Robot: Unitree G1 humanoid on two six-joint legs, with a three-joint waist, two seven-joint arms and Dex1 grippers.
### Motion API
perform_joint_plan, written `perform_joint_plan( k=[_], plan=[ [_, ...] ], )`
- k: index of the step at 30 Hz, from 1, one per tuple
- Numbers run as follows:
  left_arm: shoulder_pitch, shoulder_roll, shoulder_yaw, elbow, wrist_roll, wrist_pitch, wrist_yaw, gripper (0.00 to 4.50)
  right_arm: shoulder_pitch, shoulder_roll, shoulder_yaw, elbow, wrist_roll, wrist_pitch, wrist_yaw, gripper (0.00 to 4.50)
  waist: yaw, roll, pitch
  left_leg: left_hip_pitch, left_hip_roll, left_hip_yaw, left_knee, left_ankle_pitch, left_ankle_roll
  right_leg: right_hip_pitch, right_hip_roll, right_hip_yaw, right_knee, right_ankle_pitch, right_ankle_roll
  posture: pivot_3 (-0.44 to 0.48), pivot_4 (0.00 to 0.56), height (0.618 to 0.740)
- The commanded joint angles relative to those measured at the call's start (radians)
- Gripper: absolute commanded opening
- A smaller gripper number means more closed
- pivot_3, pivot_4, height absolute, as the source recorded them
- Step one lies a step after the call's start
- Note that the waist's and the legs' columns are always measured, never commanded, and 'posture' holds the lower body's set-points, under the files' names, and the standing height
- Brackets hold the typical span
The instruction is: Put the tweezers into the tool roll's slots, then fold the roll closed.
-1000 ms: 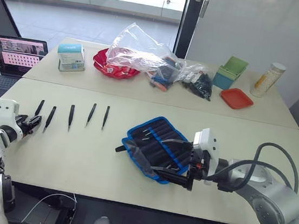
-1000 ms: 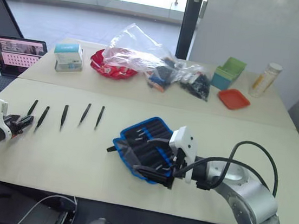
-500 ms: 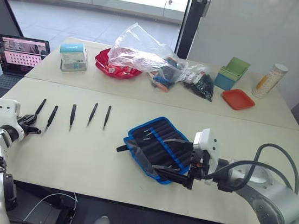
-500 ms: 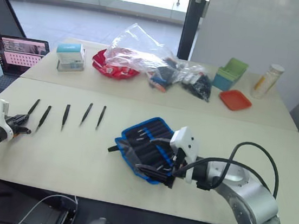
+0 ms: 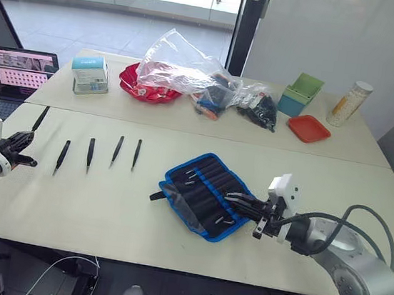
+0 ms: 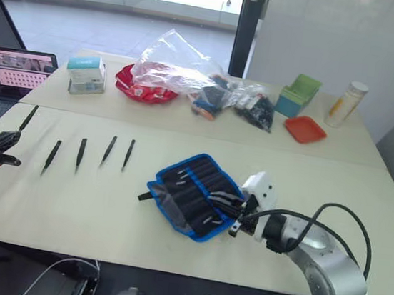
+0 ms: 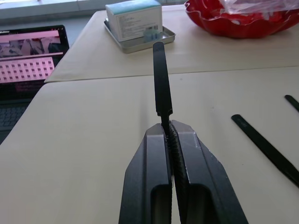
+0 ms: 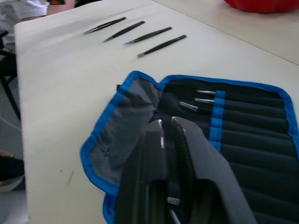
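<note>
The tool roll (image 5: 204, 194) is showing black fabric with bright blue edging. The tweezers (image 5: 89, 154) are lying black on the cream counter (image 5: 103, 208). Beyond them, a red bowl (image 5: 147, 87) and a green box (image 5: 301, 94) are standing out.

Held tweezer's (image 7: 162, 79) tip — hidden between left pincer (image 7: 170, 133) fingers.

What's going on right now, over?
Left gripper shut on one tweezer, lifted. Right gripper over tool roll. Four tweezers on table. Nothing blocking.
</note>
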Motion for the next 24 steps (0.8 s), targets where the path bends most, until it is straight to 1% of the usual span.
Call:
perform_joint_plan(
  k=[1,2,6,8,11,13,17,19,24],
  plan=[
    [0.065,0.002,0.029,-0.268,-0.096,0.159,0.001,0.00,0.030,0.035,-0.021,0.030,-0.046,-0.093,-0.014,0.02,-0.001,0.000,0.000,0.001,0.000,0.000,0.000,0.000,0.000,0.000,0.000,0.000,0.000,0.000,0.000,0.000,0.150,0.717],
    [0.084,0.001,0.028,-0.317,-0.116,0.201,-0.002,0.00,0.037,0.042,-0.020,0.042,-0.058,-0.109,-0.015,0.02,0.000,0.000,0.000,0.000,0.000,0.000,0.000,0.000,0.000,0.000,0.000,0.000,0.000,0.000,0.000,0.000,0.150,0.717],
    [0.156,-0.003,0.001,-0.603,-0.270,0.440,-0.007,0.00,0.081,0.083,-0.010,0.124,-0.113,-0.210,-0.006,0.02,0.000,0.000,0.000,0.001,0.000,0.000,0.000,0.000,0.000,0.001,0.000,0.000,-0.001,0.000,0.000,0.000,0.150,0.717],
    [0.136,-0.011,-0.019,-0.697,-0.335,0.538,0.022,0.00,0.091,0.100,-0.001,0.163,-0.145,-0.258,-0.002,0.02,0.002,0.000,0.000,0.001,0.000,0.000,0.000,0.000,0.000,0.001,0.000,0.000,-0.001,0.000,0.000,0.000,0.150,0.717],
    [0.099,-0.038,-0.089,-0.849,-0.445,0.666,0.055,0.00,0.096,0.129,-0.003,0.204,-0.152,-0.294,0.005,0.02,0.000,0.000,0.000,0.001,0.000,-0.001,0.000,0.000,0.000,0.002,0.000,0.001,-0.002,0.000,0.000,0.000,0.150,0.717],
    [0.083,-0.052,-0.128,-0.893,-0.481,0.727,0.076,0.00,0.092,0.138,0.004,0.220,-0.160,-0.302,0.011,0.02,0.000,0.001,0.001,0.001,0.000,-0.001,0.000,0.000,0.000,0.002,0.000,0.001,-0.002,0.000,0.000,0.000,0.150,0.717],
    [0.031,-0.074,-0.272,-0.948,-0.473,0.801,0.113,0.00,0.085,0.153,0.019,0.245,-0.180,-0.312,0.015,0.02,-0.005,0.002,0.001,0.002,0.000,-0.001,0.000,0.000,0.000,0.002,0.002,0.002,-0.001,0.000,0.000,0.000,0.150,0.717],
    [0.011,-0.063,-0.347,-0.963,-0.472,0.856,0.110,0.00,0.083,0.155,0.028,0.254,-0.192,-0.310,0.012,0.02,-0.005,0.002,0.001,0.002,0.000,-0.001,0.000,0.000,0.000,0.002,0.002,0.002,-0.001,0.000,0.000,0.000,0.150,0.717],
    [-0.057,-0.059,-0.443,-0.961,-0.468,0.949,0.123,0.00,0.074,0.167,0.048,0.277,-0.225,-0.305,-0.006,0.02,-0.002,0.002,0.002,0.001,-0.001,-0.001,0.000,0.000,0.000,0.002,0.002,0.003,-0.002,0.000,0.000,0.000,0.150,0.717]
  ],
)
